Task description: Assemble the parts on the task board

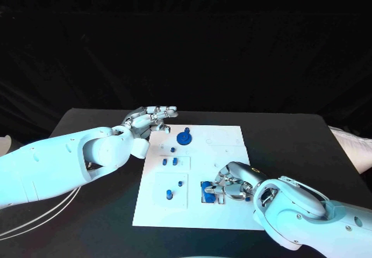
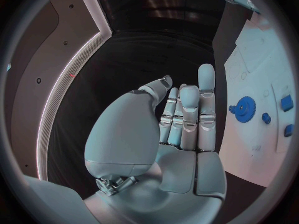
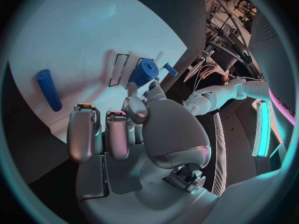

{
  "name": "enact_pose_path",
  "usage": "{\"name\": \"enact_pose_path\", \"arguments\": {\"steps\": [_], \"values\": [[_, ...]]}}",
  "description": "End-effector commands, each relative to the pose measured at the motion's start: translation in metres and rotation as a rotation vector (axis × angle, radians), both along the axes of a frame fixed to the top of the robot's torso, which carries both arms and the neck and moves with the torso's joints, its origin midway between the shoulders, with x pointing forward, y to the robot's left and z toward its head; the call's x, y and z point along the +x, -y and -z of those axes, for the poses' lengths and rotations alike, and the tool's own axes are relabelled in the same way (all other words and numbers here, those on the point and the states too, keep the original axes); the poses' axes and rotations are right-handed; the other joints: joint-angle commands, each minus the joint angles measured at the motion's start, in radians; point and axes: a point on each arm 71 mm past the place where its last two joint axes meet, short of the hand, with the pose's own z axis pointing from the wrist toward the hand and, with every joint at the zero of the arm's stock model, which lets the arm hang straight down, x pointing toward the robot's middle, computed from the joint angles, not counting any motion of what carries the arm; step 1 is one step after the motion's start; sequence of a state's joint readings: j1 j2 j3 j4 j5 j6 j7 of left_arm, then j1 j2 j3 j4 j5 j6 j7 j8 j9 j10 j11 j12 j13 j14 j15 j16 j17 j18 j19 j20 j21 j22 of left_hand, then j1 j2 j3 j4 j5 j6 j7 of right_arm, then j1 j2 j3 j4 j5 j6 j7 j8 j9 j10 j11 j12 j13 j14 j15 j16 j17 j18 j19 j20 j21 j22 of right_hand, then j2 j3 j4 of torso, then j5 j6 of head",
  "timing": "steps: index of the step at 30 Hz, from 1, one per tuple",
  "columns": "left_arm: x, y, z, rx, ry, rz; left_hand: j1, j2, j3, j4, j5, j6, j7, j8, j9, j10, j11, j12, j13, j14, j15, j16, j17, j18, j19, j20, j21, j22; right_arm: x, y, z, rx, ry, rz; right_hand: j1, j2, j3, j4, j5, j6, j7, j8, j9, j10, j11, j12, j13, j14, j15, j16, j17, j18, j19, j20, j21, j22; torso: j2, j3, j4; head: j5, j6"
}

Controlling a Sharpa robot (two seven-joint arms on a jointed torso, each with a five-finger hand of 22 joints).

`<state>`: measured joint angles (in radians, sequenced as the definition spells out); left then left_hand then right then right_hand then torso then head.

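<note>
The white task board lies in the middle of the table. My right hand hovers over its near right part, thumb and a fingertip closed above a blue block that sits in a slot. In the right wrist view the blue block lies just beyond the tips of my right hand, and a blue cylinder lies loose on the board. My left hand hovers at the board's far left corner, fingers straight, holding nothing. A blue gear stands on the board beside it.
Small blue pegs stand in the board's left middle panel, and two more in the panel nearer me. The left wrist view shows my left hand beside the gear and a peg. Black table surrounds the board.
</note>
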<state>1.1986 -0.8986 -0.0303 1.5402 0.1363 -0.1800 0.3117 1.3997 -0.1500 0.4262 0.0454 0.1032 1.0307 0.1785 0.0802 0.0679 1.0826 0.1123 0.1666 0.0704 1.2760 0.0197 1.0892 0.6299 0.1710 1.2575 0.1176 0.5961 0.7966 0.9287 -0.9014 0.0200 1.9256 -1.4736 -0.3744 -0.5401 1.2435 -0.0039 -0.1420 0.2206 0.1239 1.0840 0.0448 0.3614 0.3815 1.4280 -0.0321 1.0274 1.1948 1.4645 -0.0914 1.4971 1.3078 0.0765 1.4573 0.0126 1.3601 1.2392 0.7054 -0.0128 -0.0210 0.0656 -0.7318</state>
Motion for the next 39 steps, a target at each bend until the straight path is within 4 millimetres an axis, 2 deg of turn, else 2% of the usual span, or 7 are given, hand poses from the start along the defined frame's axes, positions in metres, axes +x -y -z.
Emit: {"name": "enact_pose_path", "arguments": {"steps": [1, 10, 14, 23, 32, 39], "values": [[-0.001, 0.002, -0.001, -0.009, 0.008, 0.019, -0.003, 0.003, -0.002, -0.004, 0.005, -0.004, 0.004, 0.001, -0.001, -0.004, 0.001, 0.004, -0.001, -0.005, 0.002, 0.006, -0.001, 0.01, -0.003, 0.0, -0.004, -0.001, -0.002, 0.0, -0.002, 0.03, 0.004, -0.028, -0.008, -0.002, -0.001, 0.003, 0.004, 0.007, -0.002, -0.003, 0.001, 0.006, 0.0, 0.003, -0.001, 0.086, -0.005, 0.005, 0.161, -0.008, 0.006, -0.003, 0.004, 0.001, 0.0, 0.0001, -0.0006, 0.003, -0.001], [-0.001, 0.001, -0.001, -0.008, 0.007, 0.019, -0.003, 0.003, -0.002, -0.004, 0.005, -0.004, 0.004, 0.001, -0.001, -0.004, 0.001, 0.004, -0.001, -0.005, 0.002, 0.006, -0.001, 0.01, -0.003, 0.0, -0.004, -0.001, -0.006, 0.005, -0.002, 0.022, -0.019, -0.054, -0.006, -0.003, -0.003, 0.002, 0.003, 0.007, -0.002, -0.003, 0.002, 0.007, 0.0, 0.006, 0.002, 0.087, -0.005, 0.007, 0.165, -0.008, 0.007, -0.003, 0.007, 0.006, 0.0, 0.0004, -0.0016, 0.004, -0.003], [-0.001, 0.001, -0.001, -0.006, 0.008, 0.021, -0.003, 0.003, -0.002, -0.004, 0.005, -0.004, 0.004, 0.001, -0.001, -0.004, 0.001, 0.004, -0.001, -0.005, 0.002, 0.006, -0.001, 0.01, -0.003, 0.0, -0.004, -0.001, -0.007, 0.006, -0.001, 0.01, -0.03, -0.061, 0.0, -0.002, -0.004, 0.0, 0.003, 0.009, -0.003, -0.003, 0.003, 0.008, -0.001, 0.008, 0.004, 0.088, -0.005, 0.009, 0.167, -0.009, 0.008, -0.004, 0.009, 0.009, 0.0, 0.0, 0.0002, 0.003, -0.004], [-0.001, 0.001, -0.001, -0.004, 0.009, 0.023, -0.003, 0.003, -0.002, -0.004, 0.005, -0.004, 0.004, 0.001, -0.001, -0.004, 0.001, 0.004, -0.001, -0.005, 0.002, 0.006, -0.001, 0.01, -0.003, 0.0, -0.004, -0.001, -0.006, 0.007, 0.002, -0.021, -0.052, -0.068, 0.034, 0.006, -0.004, -0.014, 0.002, 0.01, -0.005, -0.003, 0.008, 0.01, -0.003, 0.01, 0.009, 0.088, -0.007, 0.01, 0.17, -0.009, 0.008, -0.005, 0.011, 0.012, 0.0, -0.0008, -0.0003, 0.003, -0.005], [-0.001, 0.002, -0.001, -0.004, 0.01, 0.023, -0.003, 0.003, -0.002, -0.004, 0.005, -0.004, 0.004, 0.001, -0.001, -0.004, 0.001, 0.004, -0.001, -0.005, 0.002, 0.006, -0.001, 0.01, -0.003, 0.0, -0.004, -0.001, -0.001, 0.004, 0.008, -0.054, -0.064, -0.071, 0.063, 0.021, 0.0, -0.028, 0.002, 0.012, -0.007, -0.004, 0.011, 0.011, -0.004, 0.012, 0.013, 0.088, -0.008, 0.012, 0.173, -0.01, 0.009, -0.006, 0.014, 0.018, 0.0, -0.0003, 0.0018, 0.002, -0.007], [-0.001, 0.002, -0.001, -0.005, 0.01, 0.024, -0.003, 0.004, -0.001, -0.004, 0.006, -0.004, 0.004, 0.001, -0.001, -0.004, 0.001, 0.004, -0.001, -0.005, 0.002, 0.006, -0.002, 0.01, -0.003, 0.0, -0.004, -0.001, 0.002, -0.002, 0.009, -0.052, -0.053, -0.07, 0.078, 0.029, 0.003, -0.036, 0.0, 0.013, -0.008, -0.004, 0.013, 0.013, -0.005, 0.016, 0.017, 0.089, -0.009, 0.014, 0.176, -0.011, 0.01, -0.007, 0.016, 0.02, 0.001, 0.0005, 0.0008, 0.005, -0.007]]}}
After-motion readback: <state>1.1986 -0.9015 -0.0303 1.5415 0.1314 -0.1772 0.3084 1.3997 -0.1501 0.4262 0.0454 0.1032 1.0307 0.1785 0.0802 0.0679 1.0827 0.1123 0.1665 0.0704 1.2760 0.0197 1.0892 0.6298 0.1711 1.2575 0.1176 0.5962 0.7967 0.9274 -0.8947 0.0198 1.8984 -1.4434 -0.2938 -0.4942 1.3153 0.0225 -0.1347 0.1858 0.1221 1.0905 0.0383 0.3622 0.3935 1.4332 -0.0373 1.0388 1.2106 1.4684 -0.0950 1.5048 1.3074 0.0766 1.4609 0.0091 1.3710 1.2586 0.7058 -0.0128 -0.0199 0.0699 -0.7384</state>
